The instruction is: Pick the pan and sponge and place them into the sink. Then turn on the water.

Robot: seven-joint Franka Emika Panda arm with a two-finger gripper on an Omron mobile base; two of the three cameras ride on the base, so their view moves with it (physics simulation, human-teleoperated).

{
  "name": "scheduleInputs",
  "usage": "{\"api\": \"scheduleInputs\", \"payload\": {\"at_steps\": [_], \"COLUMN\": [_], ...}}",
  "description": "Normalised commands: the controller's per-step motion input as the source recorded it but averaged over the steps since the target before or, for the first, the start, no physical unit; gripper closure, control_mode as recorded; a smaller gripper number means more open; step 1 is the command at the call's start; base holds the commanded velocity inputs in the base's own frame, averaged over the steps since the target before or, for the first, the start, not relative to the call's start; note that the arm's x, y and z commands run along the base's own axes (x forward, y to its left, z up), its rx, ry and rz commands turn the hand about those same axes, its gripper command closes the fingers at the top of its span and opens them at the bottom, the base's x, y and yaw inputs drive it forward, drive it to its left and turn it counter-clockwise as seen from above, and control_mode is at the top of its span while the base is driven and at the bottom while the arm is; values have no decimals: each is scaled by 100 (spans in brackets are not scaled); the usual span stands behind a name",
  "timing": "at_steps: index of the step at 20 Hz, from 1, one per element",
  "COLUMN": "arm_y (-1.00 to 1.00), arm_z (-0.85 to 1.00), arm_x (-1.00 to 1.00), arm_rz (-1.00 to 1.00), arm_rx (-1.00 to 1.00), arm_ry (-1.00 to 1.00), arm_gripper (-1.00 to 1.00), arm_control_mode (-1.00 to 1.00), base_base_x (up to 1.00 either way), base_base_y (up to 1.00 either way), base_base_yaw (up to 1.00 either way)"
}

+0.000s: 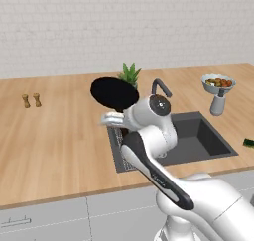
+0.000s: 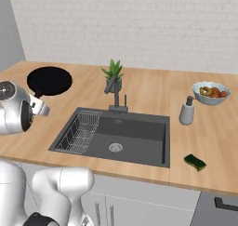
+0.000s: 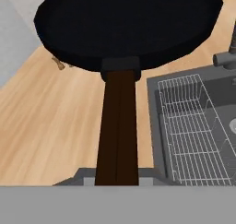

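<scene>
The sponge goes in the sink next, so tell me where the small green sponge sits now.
The small green sponge with a yellowish side lies flat on the wooden counter right of the dark grey sink, near its front corner, in front of the grey soap dispenser.

Non-task items on the wooden counter [image 2: 148, 88]

Potted plant [image 2: 113, 74] at the back near the white brick wall [image 2: 139, 25]. Fruit bowl [image 2: 211, 92] far right, grey soap dispenser [image 2: 187, 111] just in front of it. 2 small brown shakers [image 1: 31, 100] side by side, far left. Grey cabinet fronts [image 1: 59, 215] under the counter edge.
</scene>
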Motion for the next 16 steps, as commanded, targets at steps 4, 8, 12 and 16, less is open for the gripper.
{"api": "scheduleInputs", "payload": {"at_steps": [4,8,12,16], "arm_y": [-91,-86,-87,-86], "arm_z": [34,48,59,49], "arm_x": [-11,-4,-1,0], "arm_rz": [0,0,0,1], "arm_rx": [0,0,0,0], "arm_ry": [0,-3,-10,-6], "arm_gripper": [100,100,100,100], "arm_control_mode": [-100,-100,-100,-100], "base_base_x": [0,0,0,0], "base_base_y": [0,0,0,0], "base_base_yaw": [0,0,0,0]}}
